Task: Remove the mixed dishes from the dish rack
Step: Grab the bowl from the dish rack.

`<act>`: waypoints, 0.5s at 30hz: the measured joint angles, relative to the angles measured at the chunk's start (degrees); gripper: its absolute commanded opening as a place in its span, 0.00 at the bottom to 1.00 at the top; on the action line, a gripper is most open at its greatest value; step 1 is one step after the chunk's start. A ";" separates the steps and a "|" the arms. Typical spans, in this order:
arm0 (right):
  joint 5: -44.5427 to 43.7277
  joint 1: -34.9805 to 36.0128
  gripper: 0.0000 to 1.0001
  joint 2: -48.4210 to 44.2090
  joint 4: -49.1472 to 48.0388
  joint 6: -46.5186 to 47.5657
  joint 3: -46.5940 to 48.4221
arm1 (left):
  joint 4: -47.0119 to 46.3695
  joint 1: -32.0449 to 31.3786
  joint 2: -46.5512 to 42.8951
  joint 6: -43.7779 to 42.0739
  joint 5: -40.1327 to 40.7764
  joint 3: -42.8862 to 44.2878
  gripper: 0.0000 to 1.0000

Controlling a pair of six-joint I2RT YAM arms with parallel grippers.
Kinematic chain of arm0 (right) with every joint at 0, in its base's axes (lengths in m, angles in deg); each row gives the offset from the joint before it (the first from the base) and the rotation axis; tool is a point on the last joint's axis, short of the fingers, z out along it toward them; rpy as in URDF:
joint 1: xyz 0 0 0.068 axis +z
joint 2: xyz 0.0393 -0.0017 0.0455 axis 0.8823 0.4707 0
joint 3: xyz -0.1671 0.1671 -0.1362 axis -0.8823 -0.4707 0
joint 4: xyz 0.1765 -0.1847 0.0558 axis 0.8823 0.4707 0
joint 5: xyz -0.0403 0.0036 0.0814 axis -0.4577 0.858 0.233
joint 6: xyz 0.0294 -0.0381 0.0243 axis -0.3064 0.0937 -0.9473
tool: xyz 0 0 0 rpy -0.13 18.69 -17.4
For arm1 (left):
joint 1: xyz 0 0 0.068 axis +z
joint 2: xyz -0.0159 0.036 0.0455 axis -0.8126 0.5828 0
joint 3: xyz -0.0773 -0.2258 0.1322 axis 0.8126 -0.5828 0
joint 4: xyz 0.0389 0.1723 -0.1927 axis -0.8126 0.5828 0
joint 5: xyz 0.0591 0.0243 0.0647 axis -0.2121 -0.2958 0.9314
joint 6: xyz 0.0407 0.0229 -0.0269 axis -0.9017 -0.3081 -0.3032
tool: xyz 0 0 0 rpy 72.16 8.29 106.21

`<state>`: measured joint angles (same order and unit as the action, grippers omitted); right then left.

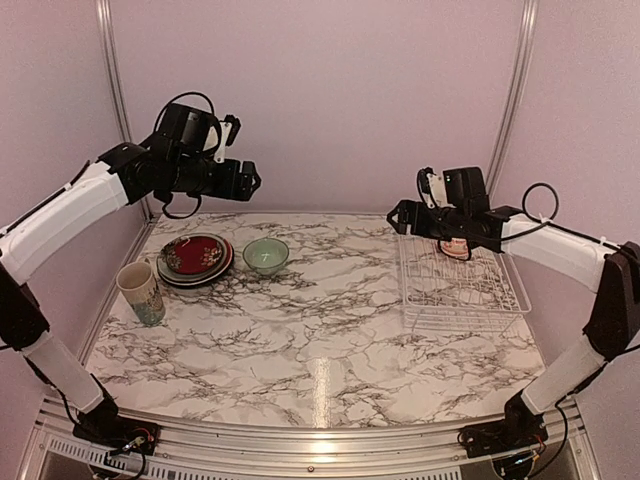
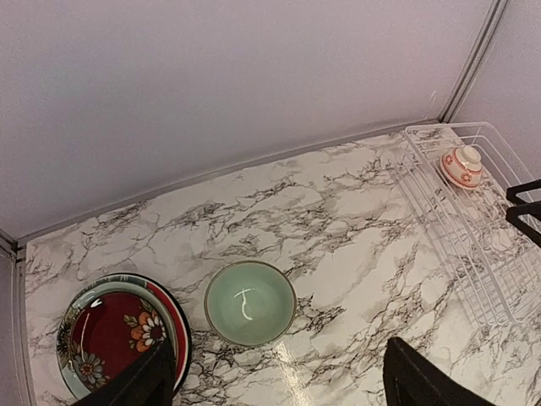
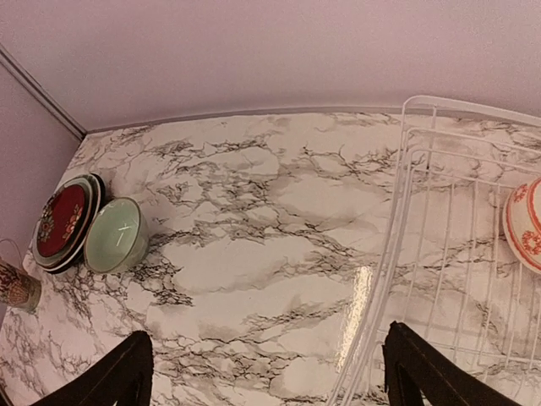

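The white wire dish rack (image 1: 465,325) stands at the right of the marble table. A small orange-red-and-white bowl (image 1: 455,247) lies in its far end, partly hidden by my right gripper (image 1: 395,215), which hovers open and empty over the rack's far left corner. On the left sit a stack of plates (image 1: 195,258) with a dark red one on top, a pale green bowl (image 1: 266,254) and a cream mug (image 1: 141,292). My left gripper (image 1: 250,180) hangs open and empty high above the green bowl (image 2: 250,302) and the plates (image 2: 118,334).
The right wrist view shows the rack's rim (image 3: 396,222), the patterned bowl (image 3: 526,224) inside it, and the plates (image 3: 63,222), green bowl (image 3: 114,235) and mug (image 3: 17,286) far left. Purple walls close in the back and sides.
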<state>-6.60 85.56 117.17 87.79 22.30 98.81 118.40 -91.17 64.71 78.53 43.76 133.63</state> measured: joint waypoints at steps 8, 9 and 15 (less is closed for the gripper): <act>-9.14 -7.54 0.91 0.33 7.02 3.02 5.42 | -9.73 0.17 -22.27 -4.50 6.71 -14.23 0.99; -9.99 -9.14 0.91 0.90 8.28 3.08 6.58 | -10.62 0.26 -24.30 -5.18 7.96 -15.69 0.99; -15.72 -15.17 0.91 10.71 14.32 4.48 17.84 | -14.69 0.39 -30.53 -10.47 15.26 -24.46 0.99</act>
<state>-22.31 70.39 127.88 102.11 26.78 116.64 103.71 -90.78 34.18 68.06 59.02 109.17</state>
